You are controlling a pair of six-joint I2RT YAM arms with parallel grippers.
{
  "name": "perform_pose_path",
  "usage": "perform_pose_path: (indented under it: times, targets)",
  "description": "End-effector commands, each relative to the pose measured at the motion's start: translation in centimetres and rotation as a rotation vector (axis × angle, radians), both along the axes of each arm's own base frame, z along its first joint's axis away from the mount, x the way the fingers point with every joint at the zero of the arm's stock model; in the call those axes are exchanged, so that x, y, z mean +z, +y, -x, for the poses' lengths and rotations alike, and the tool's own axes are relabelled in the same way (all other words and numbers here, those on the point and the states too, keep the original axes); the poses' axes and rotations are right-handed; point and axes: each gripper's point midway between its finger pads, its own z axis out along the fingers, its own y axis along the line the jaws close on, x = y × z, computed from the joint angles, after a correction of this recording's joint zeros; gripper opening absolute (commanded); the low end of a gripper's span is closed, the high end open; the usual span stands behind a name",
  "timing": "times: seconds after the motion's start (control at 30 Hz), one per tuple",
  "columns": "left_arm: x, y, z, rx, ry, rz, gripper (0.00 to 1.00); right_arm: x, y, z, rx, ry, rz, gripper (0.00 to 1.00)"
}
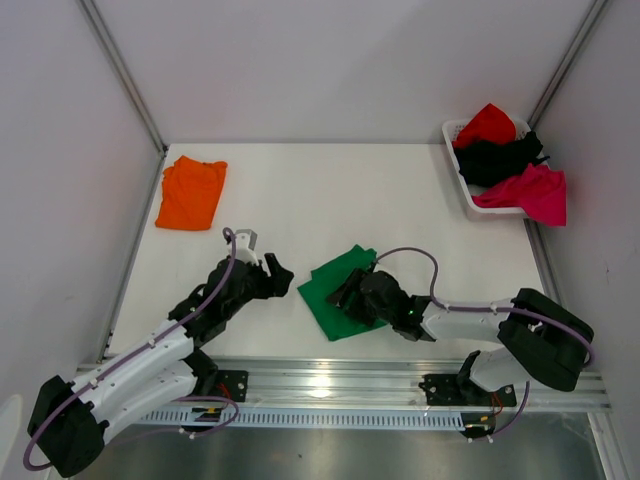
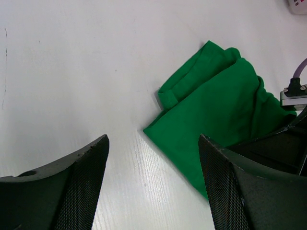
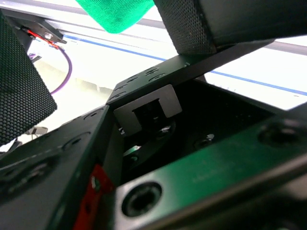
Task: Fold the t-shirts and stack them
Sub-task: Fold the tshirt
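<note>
Plainly, on the white table (image 1: 400, 200) the folded bright green cloth t-shirt (image 2: 216, 115) lay just right of the left claw (image 2: 152, 143), its length seemingly slanting away rightward. The folded orange cloth t-shirt (image 1: 190, 193) sat well beyond and left of that claw. The left claw stood released. The right claw (image 1: 348, 293), nearer, was over the green shirt, spread wide, grasping nothing visible.

white table (image 1: 330, 190), viewed from above. a folded orange t-shirt (image 1: 191, 192) lies flat near the far left corner, well apart from everything else on the surface. a bright green t-shirt (image 1: 332, 290), folded into a rough rectangle and turned askew to the table's edges, lies near the middle of the near edge. a white basket (image 1: 458, 172) stands at the far right corner, close to the right edge.
</note>
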Motion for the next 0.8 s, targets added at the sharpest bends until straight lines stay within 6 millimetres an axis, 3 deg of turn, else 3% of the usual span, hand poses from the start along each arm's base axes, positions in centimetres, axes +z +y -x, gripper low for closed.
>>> perform_pose_path:
  times: [0.0,0.17,0.3,0.37,0.4,0.6,0.63,0.7,0.77]
  targets:
    - [2.0,-0.5,-0.8,0.006,-0.040,0.043,0.78,-1.2,-0.9,0.5,-0.011,0.035,0.071,0.75]
    - [0.6,-2.4,0.0,-0.053,0.076,0.085,0.77,-0.2,0.4,-0.1,0.006,-0.004,0.042,0.75]
    - [-1.4,-5.4,2.3,-0.171,0.214,0.220,0.76,2.1,1.5,-1.1,0.032,-0.083,0.026,0.75]
    - [-0.7,-6.4,2.3,-0.198,0.198,0.294,0.77,3.5,1.8,-1.5,0.033,-0.121,0.007,0.75]
    - [-1.8,-6.4,2.9,-0.198,0.229,0.304,0.77,3.8,1.6,-1.8,0.027,-0.139,0.012,0.75]
    - [-3.3,-7.1,5.0,-0.160,0.389,0.483,0.77,8.2,1.2,-2.8,0.039,-0.307,0.026,0.76]
    - [-5.2,-6.5,6.2,-0.143,0.437,0.496,0.78,8.8,0.8,-3.3,0.018,-0.340,0.040,0.77]
    - [-4.4,-6.6,6.1,-0.098,0.442,0.598,0.77,10.4,0.1,-3.9,0.018,-0.413,0.077,0.77]
    - [-5.7,-5.8,6.7,-0.044,0.453,0.628,0.78,11.6,-0.9,-4.9,-0.014,-0.473,0.126,0.77]
